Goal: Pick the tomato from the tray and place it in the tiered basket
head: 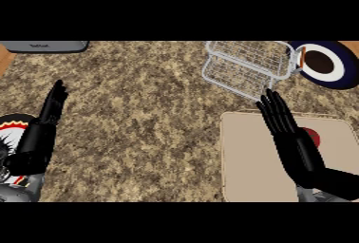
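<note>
A red tomato (pixel 313 136) lies on the beige tray (pixel 252 161) at the right, partly hidden behind my right hand (pixel 293 142). That hand is open, its fingers straight and pointing up over the tray's far edge, just left of the tomato. The wire tiered basket (pixel 245 66) stands beyond the tray at the upper right. My left hand (pixel 38 137) rests open at the left edge, fingers up.
A dark-rimmed white plate with a brown centre (pixel 324 62) sits right of the basket. A patterned plate (pixel 13 127) lies at the left edge under my left arm. A grey appliance (pixel 45 46) is at the top left. The counter is speckled brown stone.
</note>
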Robot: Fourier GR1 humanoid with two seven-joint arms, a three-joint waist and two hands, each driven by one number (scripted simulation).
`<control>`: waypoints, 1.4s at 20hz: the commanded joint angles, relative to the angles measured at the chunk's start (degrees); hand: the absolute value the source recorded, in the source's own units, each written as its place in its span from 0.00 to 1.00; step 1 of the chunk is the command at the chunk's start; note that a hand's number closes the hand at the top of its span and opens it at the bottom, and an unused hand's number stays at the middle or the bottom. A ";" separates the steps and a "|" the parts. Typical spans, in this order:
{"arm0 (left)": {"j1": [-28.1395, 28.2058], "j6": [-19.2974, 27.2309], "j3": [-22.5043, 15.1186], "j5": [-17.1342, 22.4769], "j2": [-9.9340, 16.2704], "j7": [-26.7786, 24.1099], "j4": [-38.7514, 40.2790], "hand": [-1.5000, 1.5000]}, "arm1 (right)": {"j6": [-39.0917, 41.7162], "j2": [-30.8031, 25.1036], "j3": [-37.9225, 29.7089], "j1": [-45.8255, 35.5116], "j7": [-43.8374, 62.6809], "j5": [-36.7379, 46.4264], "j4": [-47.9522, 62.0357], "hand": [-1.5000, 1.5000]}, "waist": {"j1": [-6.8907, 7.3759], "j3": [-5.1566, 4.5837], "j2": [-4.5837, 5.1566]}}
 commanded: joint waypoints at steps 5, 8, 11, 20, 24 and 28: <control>6.43 1.56 -1.86 3.51 -6.96 5.32 7.56 0.50 | 10.28 -18.35 -18.99 -8.56 -2.71 -2.48 5.80 1.00 | 0.92 1.11 1.10; 8.63 1.97 -2.49 4.96 -9.00 5.96 7.63 0.50 | -6.43 -19.68 -27.06 -4.94 3.85 2.85 16.95 0.00 | -0.52 0.90 1.89; 9.69 1.11 -4.89 4.75 -11.04 5.96 8.22 0.50 | -1.85 -17.38 -34.56 -8.21 2.64 -8.36 24.66 0.00 | 1.39 1.32 1.07; 9.27 2.64 -4.29 2.61 -13.66 5.81 10.46 0.50 | 21.33 -31.05 -32.00 0.66 4.37 -6.08 23.40 0.00 | -0.05 1.06 0.14; 9.36 2.04 -3.82 2.91 -14.14 4.74 11.90 0.50 | 27.23 -40.32 -28.27 2.32 9.50 -1.07 19.58 0.00 | -0.31 0.93 0.16; 8.62 1.71 -2.66 3.04 -13.70 4.69 11.73 0.50 | 27.15 -46.38 -25.59 2.00 13.08 5.95 13.92 0.00 | 0.43 0.95 0.22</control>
